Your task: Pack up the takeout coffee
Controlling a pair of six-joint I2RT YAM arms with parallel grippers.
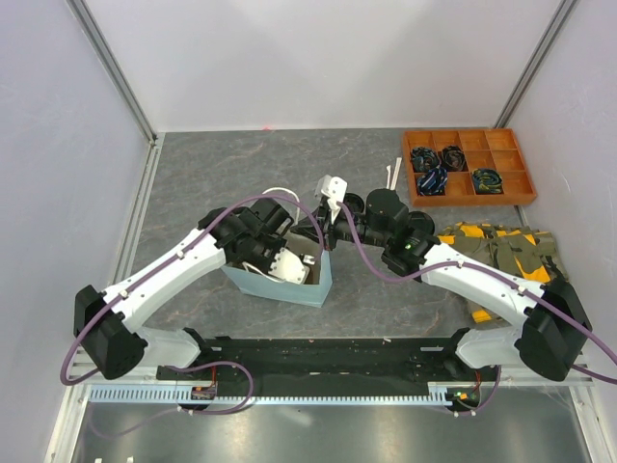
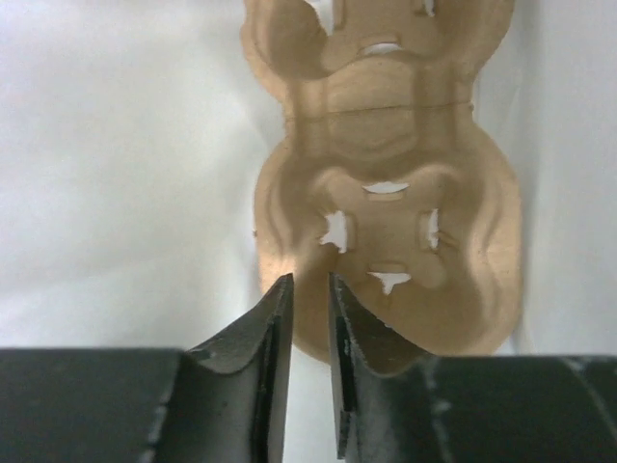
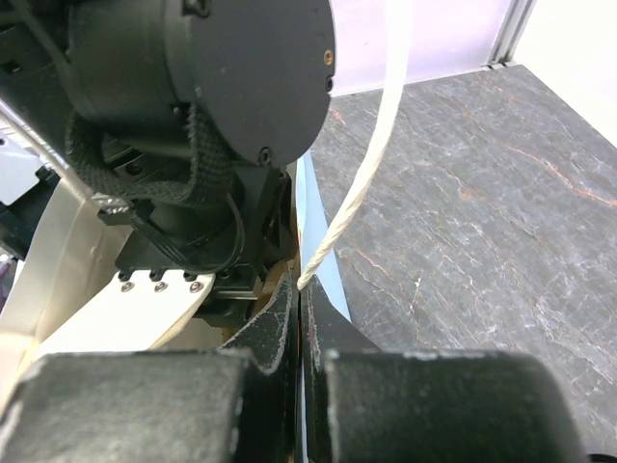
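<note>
Grey stone-look bench [image 1: 241,164], white walls [image 1: 318,58]. I see left fingers [image 2: 292,289] slightly parted over carrier [image 2: 386,135]; right fingers [image 3: 299,299] pinching bag [image 1: 289,292] rim.

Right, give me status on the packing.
Left hand slightly open inside bag, by carrier. Right hand shut on bag rim. Carrier pockets empty; coffee not in view.

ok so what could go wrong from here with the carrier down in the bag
1. The left tool stands barely parted at the rim of the carrier; lifting out now might drag or tilt it.
2. The right tool pinches the paper bag at its rim beside the white handle; a slip could let the mouth fall against the left arm.
</note>
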